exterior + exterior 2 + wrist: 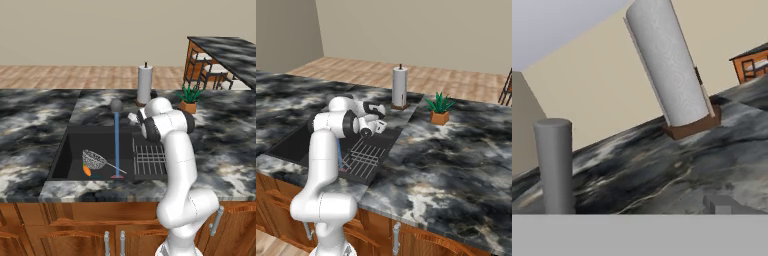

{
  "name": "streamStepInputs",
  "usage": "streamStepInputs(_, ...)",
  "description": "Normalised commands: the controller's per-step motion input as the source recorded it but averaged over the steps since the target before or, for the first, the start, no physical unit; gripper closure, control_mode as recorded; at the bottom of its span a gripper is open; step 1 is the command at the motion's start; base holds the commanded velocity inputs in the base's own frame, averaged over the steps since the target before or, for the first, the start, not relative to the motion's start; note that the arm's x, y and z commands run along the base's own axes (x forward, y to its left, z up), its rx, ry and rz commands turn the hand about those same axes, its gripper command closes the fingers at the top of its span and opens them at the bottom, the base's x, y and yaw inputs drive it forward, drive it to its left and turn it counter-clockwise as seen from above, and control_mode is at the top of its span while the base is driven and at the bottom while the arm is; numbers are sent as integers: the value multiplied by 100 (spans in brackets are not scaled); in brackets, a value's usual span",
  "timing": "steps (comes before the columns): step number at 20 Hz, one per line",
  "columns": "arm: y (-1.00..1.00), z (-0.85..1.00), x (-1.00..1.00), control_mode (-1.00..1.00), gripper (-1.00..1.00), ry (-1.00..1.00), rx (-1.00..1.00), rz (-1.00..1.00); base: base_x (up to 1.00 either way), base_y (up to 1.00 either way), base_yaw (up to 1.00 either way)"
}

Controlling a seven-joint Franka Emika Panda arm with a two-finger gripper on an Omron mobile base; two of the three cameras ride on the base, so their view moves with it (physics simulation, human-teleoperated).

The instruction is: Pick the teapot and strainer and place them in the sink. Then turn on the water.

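A: Where did the silver wire-mesh strainer [94,160] lie?
B: Inside the black rectangular sink [75,136], near a thin blue water stream [117,145] falling there.
A: And the end effector [377,121]?
B: Fingers spread apart, empty, above the sink's back edge, near the white paper-towel roll [669,67] on the marbled worktop [456,150].

Both base views overlook the sink [70,150]; hand view faces countertop.

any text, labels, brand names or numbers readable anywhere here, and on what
None. The paper towel roll has only a faint embossed swirl, no letters. The sink, strainer, potted plant and marble counter carry no writing or signs.
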Motion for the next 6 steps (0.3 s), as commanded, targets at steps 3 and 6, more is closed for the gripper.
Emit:
streamStepInputs(3, -31, -18, -4, -100, -100, 0, 8, -10, 0, 0, 0)
streamStepInputs(6, -5, 0, 0, -100, -100, 0, 0, -1, 0, 0, 0)
